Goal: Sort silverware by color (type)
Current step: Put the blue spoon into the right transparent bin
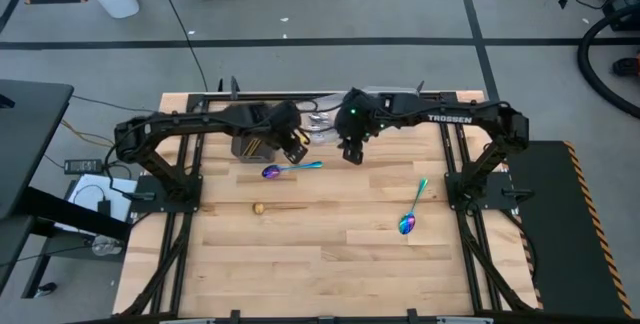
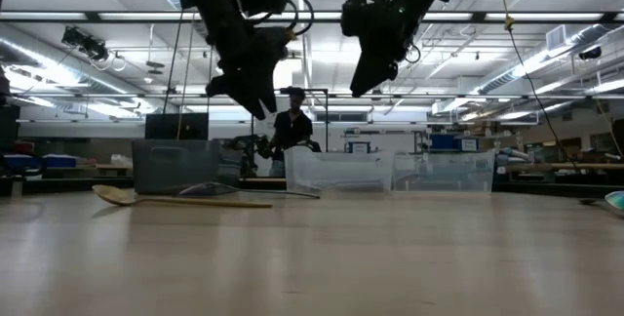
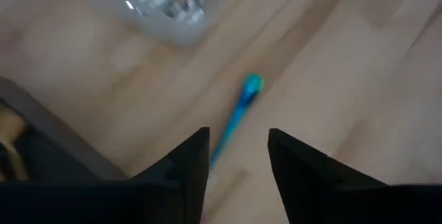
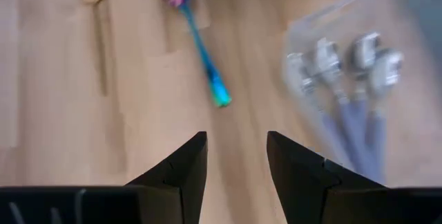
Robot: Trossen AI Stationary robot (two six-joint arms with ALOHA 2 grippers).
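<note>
Left gripper (image 1: 296,150) and right gripper (image 1: 350,151), both raised above the table (image 1: 330,264) with fingers spread and nothing between them. An iridescent spoon (image 1: 290,169) lies flat on the wood just below and between the two claws; a second iridescent spoon (image 1: 412,211) rests well apart, out beyond the right claw. A slim gold spoon (image 4: 99,27) lies beside the near one. Silver spoons (image 4: 345,79) sit in a clear plastic container (image 4: 359,37) close by the right claw. Judged light, rigid, smooth and slippery; the narrow handle mid-length looks the best pinch point, not the rounded bowl
</note>
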